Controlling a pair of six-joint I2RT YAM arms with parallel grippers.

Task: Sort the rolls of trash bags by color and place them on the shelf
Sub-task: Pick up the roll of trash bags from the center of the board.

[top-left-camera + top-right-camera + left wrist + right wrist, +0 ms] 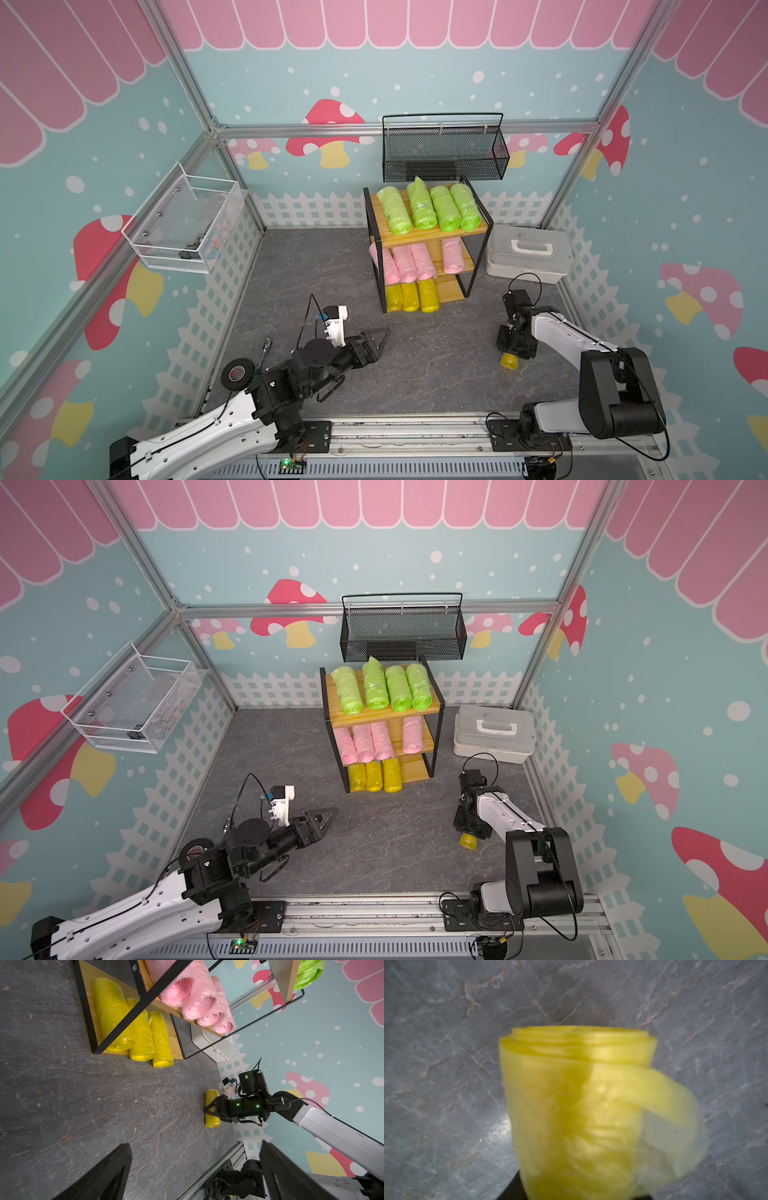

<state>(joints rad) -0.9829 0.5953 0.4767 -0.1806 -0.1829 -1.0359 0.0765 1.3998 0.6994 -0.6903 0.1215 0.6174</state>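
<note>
What I count
Four green rolls [424, 208], four pink rolls [419, 262], four yellow rolls [428, 296], one shelf [451, 291], two baskets [444, 153], one white case [528, 257].

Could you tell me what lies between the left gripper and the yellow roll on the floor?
Only bare floor separates the left gripper from the yellow roll, as the left wrist view shows.

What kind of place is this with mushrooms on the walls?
Probably a robot practice booth, decorated like a toy shop: mushroom wallpaper, two robot arms on a rail, and a shelf of sorted trash bag rolls.
</note>
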